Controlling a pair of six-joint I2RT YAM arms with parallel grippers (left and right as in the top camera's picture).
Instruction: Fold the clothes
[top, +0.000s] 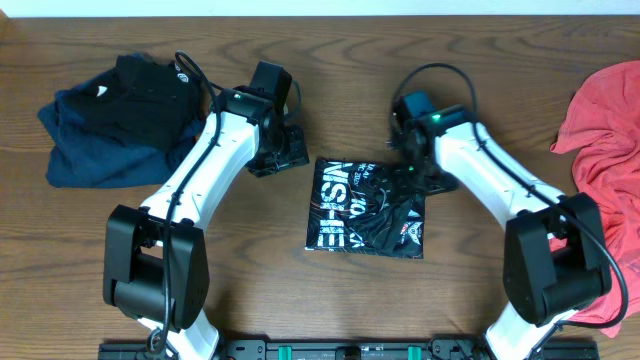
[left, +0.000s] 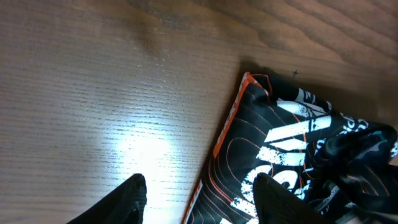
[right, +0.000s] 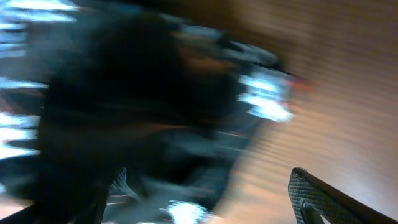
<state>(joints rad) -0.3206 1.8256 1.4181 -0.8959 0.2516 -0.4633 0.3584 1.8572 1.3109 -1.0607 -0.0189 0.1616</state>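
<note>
Jersey (top: 366, 208): folded to a compact square, centre of table (top: 300, 300), top-right part rumpled | left claw (left: 199, 196): part open, empty, just beside its left edge | right claw (top: 412, 170): over the rumpled corner, open | judged left to do: red garment (top: 605, 120), dark pile (top: 110, 135), both unfolded

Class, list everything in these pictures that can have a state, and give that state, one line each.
black jersey: folded into a flat rectangle, print up.
coral-red garment: crumpled, unfolded.
dark blue pile: crumpled, unfolded.
left gripper: jaws open, empty.
right gripper: at the jersey's corner, jaws open.
</note>
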